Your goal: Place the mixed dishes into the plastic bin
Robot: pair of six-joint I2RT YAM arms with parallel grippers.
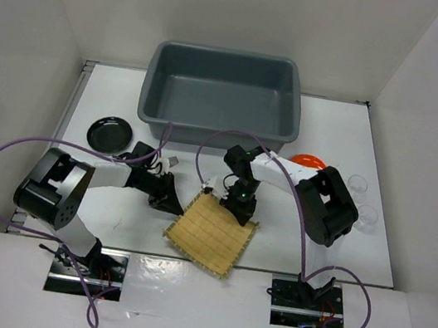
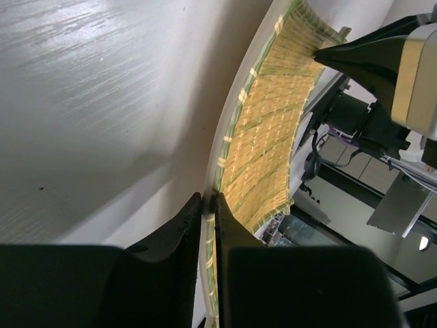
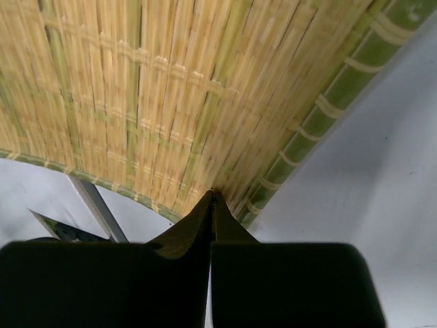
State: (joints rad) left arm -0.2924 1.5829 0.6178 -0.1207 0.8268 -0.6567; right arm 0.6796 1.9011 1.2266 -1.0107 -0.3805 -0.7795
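Bamboo mat (image 1: 212, 232), tan and woven, lies on the table (image 1: 93, 210) just in front of the blue-grey plastic bin (image 1: 229, 55) in the top view. Left wrist view: the left gripper (image 2: 208, 205) pinches the mat's curling edge. Right wrist view: the right gripper (image 3: 213, 199), fingers pressed together, has its tips against the mat's surface.

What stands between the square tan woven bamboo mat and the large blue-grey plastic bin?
Part of the right arm lies between them. The mat, pinched by the left gripper, only has the bin near wall to clear.
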